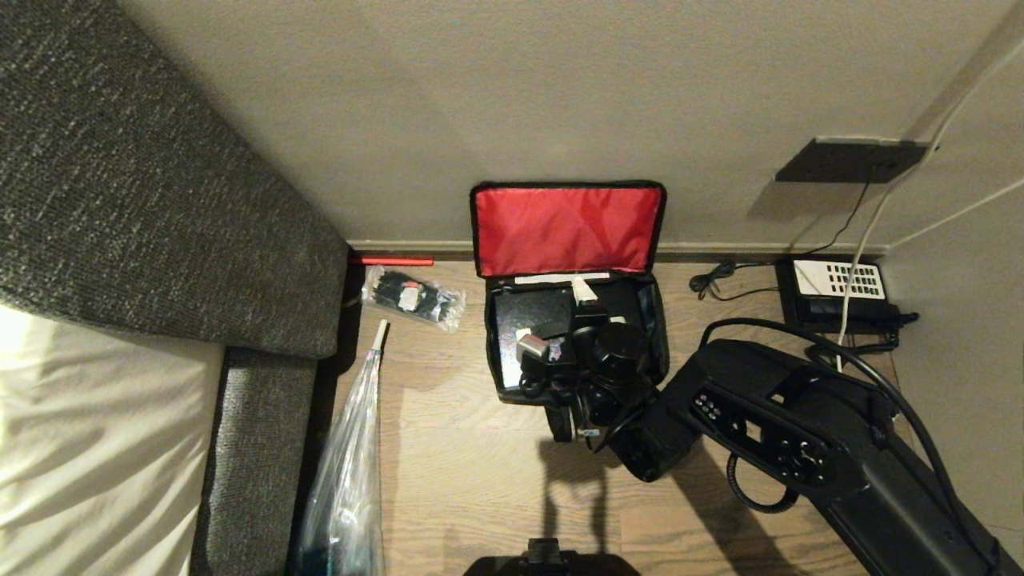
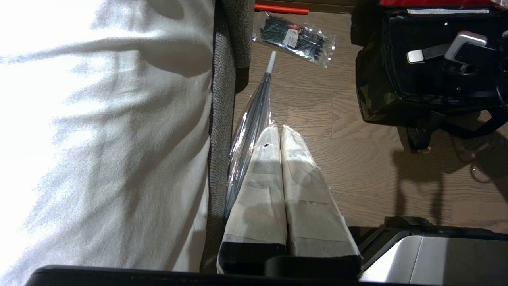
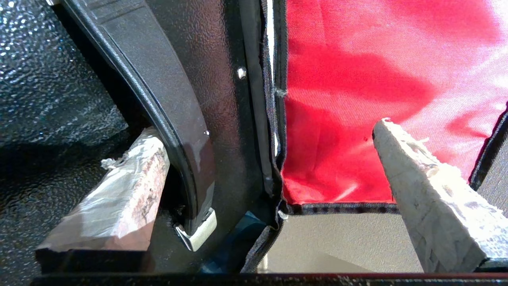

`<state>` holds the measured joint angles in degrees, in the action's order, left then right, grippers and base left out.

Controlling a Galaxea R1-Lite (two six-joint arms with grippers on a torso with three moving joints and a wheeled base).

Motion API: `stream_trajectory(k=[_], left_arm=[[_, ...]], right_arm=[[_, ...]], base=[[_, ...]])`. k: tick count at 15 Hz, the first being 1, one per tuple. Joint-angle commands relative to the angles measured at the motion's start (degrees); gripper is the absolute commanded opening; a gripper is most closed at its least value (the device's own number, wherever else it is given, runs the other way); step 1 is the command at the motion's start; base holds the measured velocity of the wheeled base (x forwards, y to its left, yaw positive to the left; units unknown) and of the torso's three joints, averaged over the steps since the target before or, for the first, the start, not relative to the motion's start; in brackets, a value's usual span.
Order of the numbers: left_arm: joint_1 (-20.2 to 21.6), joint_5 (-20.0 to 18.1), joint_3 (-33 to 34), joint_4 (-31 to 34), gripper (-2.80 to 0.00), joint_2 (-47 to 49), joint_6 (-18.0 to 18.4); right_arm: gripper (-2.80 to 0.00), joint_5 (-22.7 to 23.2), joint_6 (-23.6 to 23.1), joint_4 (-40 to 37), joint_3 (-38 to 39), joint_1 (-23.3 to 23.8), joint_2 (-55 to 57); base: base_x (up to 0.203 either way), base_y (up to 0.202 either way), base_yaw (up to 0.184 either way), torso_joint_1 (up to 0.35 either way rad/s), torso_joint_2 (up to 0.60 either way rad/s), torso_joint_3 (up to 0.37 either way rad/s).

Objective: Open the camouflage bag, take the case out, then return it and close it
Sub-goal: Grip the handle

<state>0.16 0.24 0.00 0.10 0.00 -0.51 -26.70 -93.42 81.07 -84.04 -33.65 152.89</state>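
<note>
The sofa point(image 1: 120, 200) fills the left side. The camouflage bag point(image 1: 658, 336) stands open on the floor against the far wall, red lid point(image 1: 566, 228) propped up. The case point(image 1: 532, 312) sits inside it. The right gripper point(image 3: 274, 174) reaches down into the bag, its 2 fingers spread wide, 1 just beside the case's handle point(image 3: 166, 99). The left gripper point(image 2: 281, 137) hangs near the sofa, fingers pressed together.

Non-task clutter, head view: grey sofa point(image 1: 152, 200) at 9–11 o'clock with white sheet point(image 1: 88, 448) at 8; clear packet of black ties point(image 1: 412, 298) on wood floor point(image 1: 480, 472) near centre, red rod point(image 1: 392, 260) along skirting just above it; folded clear umbrella point(image 1: 352, 464) at 7; black phone with white keypad point(image 1: 836, 288) at 3, cables beside it
</note>
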Motion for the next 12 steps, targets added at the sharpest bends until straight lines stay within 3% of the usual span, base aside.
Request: stream_trajectory(k=[1,12], left_arm=[[0.02,0.02,0.09,-0.01,-2.80,0.00,-0.02],[0.02,0.02,0.00,-0.01,-2.80,0.01,-0.02]], right_arm=[[0.00,-0.20,-0.54,0.50,-0.33,-0.02,-0.05],[0.00,-0.20,-0.36,1.90,-0.07,-0.02,0.21]], base=[[0.000,0.000,0.000,0.000,0.00,0.000],[0.000,0.000,0.000,0.000,0.00,0.000]])
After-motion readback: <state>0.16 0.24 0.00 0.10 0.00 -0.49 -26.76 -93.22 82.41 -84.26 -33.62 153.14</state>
